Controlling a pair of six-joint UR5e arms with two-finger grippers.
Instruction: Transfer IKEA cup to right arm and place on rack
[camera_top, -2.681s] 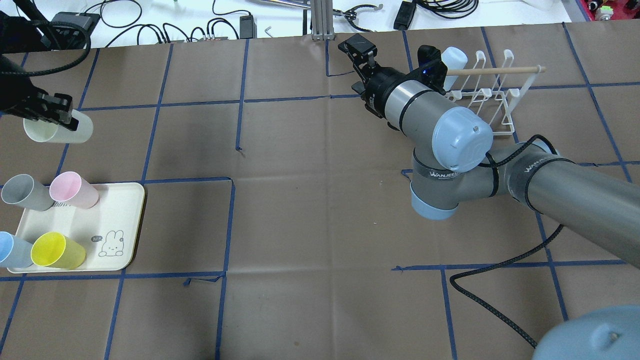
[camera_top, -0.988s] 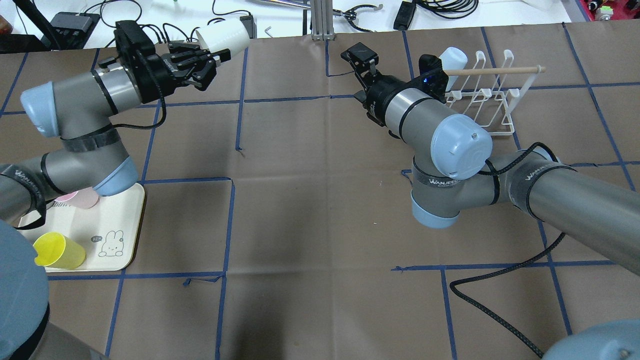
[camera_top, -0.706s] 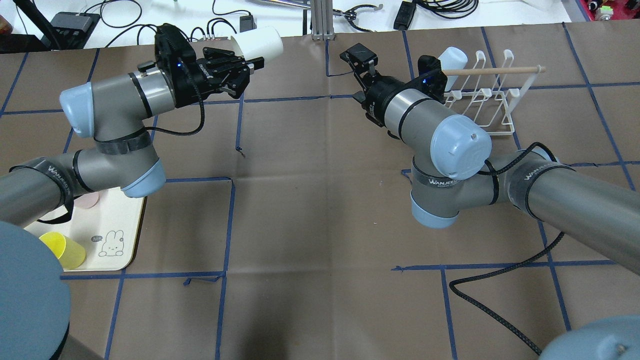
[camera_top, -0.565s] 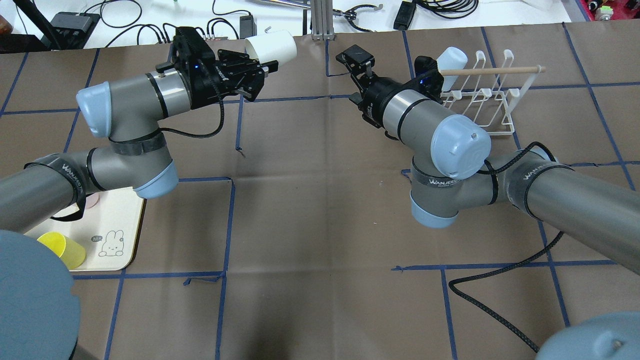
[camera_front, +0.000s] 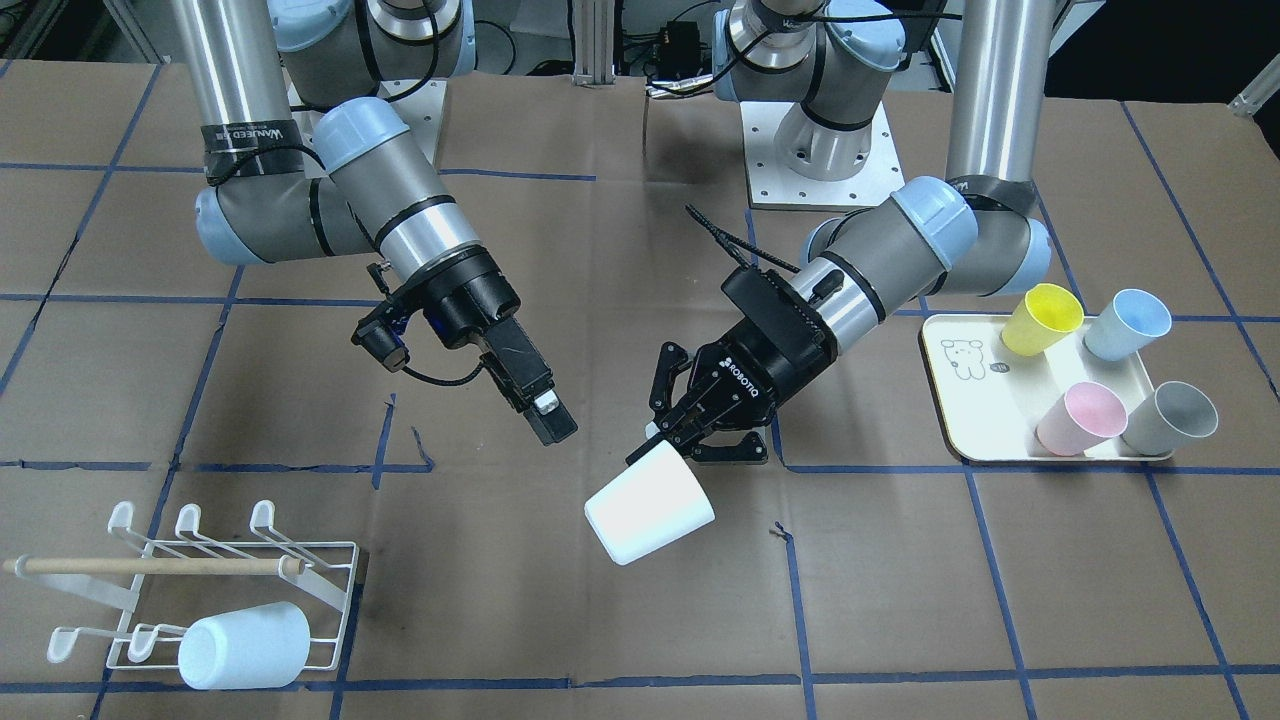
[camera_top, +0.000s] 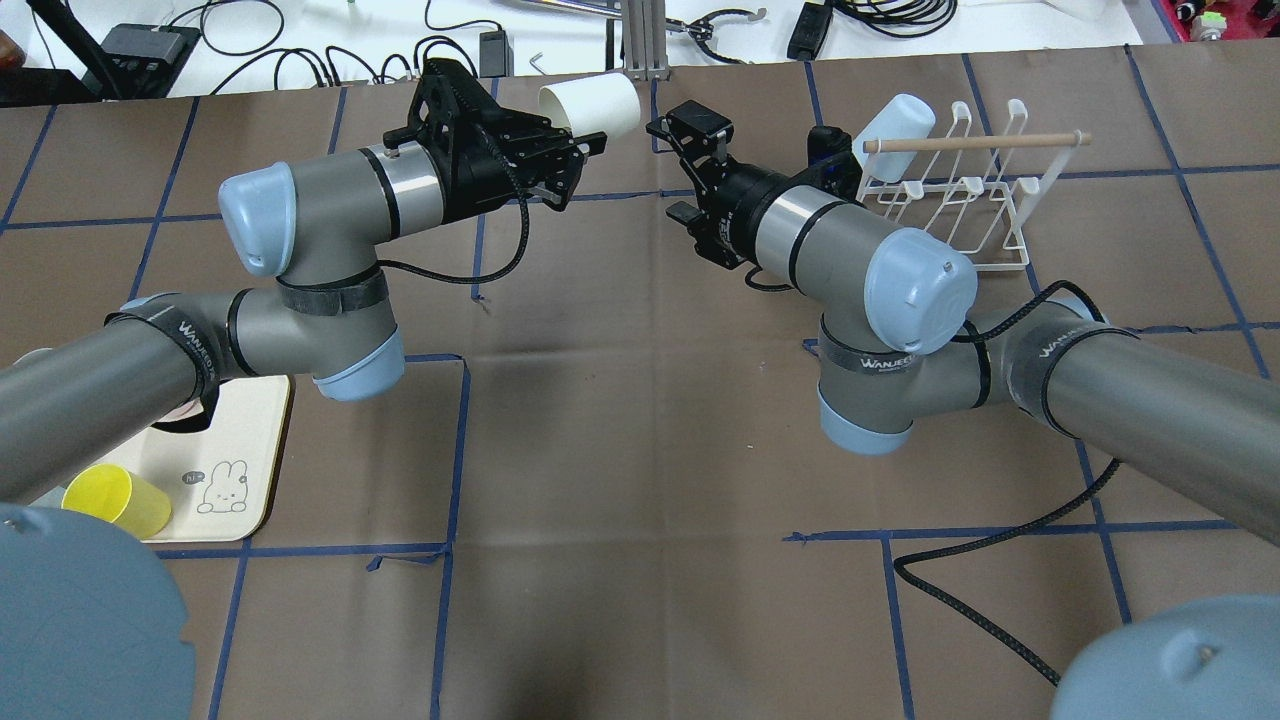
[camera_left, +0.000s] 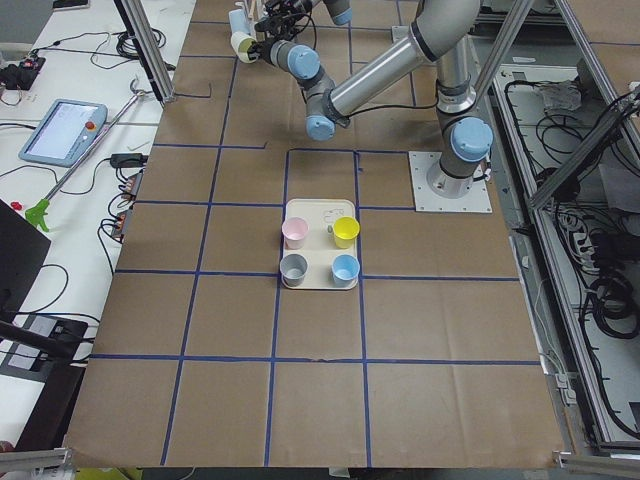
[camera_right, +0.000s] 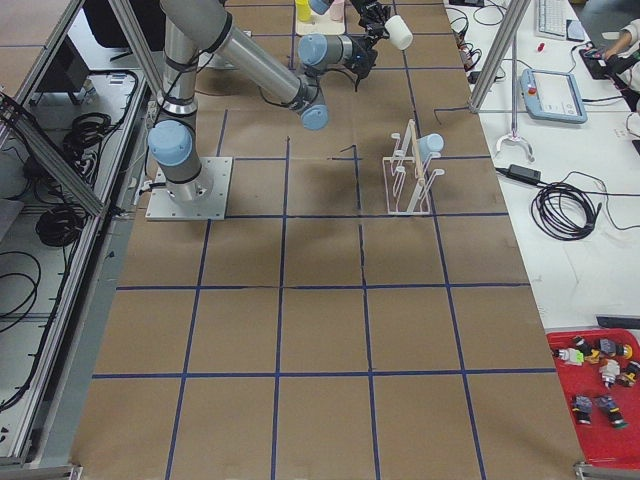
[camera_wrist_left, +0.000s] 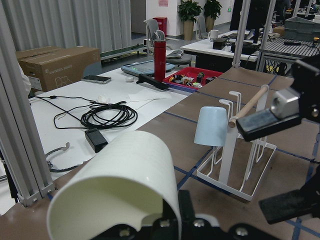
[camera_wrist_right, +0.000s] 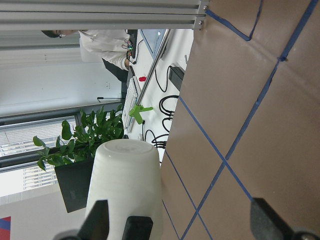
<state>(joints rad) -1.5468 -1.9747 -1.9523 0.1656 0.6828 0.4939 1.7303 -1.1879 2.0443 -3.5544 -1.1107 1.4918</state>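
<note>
White cup (camera_front: 650, 515) – rim pinched in left gripper (camera_front: 697, 445), just short of right gripper (camera_top: 672, 168) | right gripper spread wide, empty | cup plain, tapered, tilted

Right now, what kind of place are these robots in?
Probably a robot lab. A left arm and a right arm are mounted on a table marked with a blue tape grid, and a control tablet and cables lie on the side bench.

white cup (camera_front: 650, 515), white wire rack (camera_front: 262, 516), cream bunny-printed tray (camera_front: 962, 402), brown blue-taped table (camera_front: 600, 625).
</note>
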